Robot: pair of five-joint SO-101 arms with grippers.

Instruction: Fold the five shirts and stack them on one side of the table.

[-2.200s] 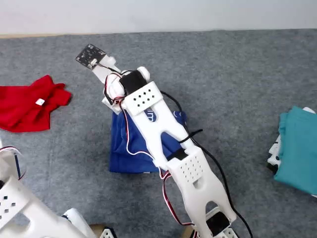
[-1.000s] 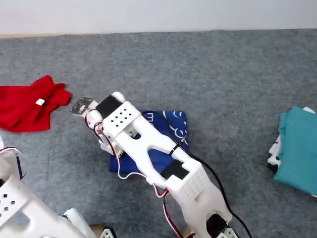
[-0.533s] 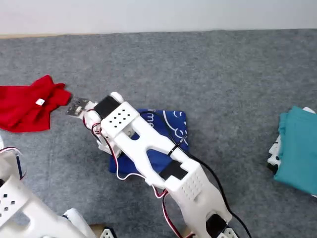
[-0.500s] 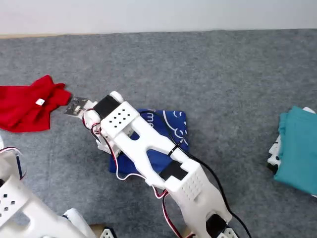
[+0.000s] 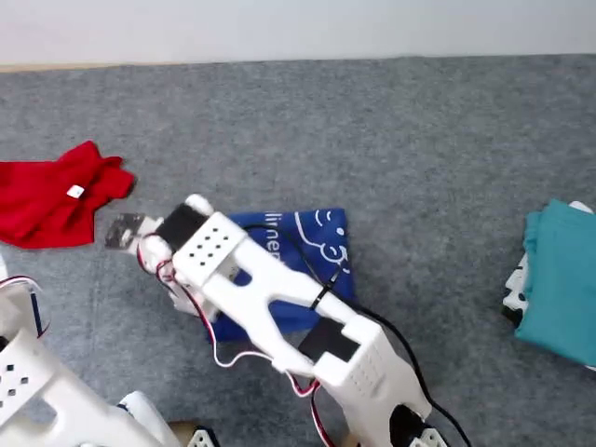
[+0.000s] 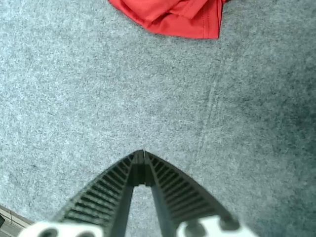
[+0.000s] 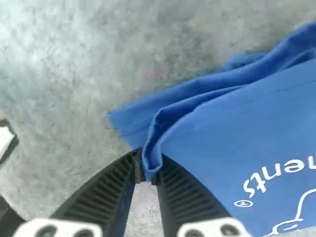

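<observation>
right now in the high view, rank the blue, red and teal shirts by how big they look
1. blue shirt, largest, though the right arm covers part
2. teal shirt and red shirt look about alike; the frame edge cuts the teal one, so unranked

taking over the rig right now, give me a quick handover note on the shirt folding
Left claw: shut, empty, over the grey mat, with the red shirt ahead of it.
Right claw: shut on a bunched edge of the blue shirt.
Things: the blue shirt is mid-table, partly folded, print up. The red shirt is crumpled at the high view's left edge. The teal shirt lies on a black-and-white garment at the right edge.
Done: that right-hand pile; its count cannot be told.
Left: finish and stack the blue shirt, then fold the red one.
</observation>
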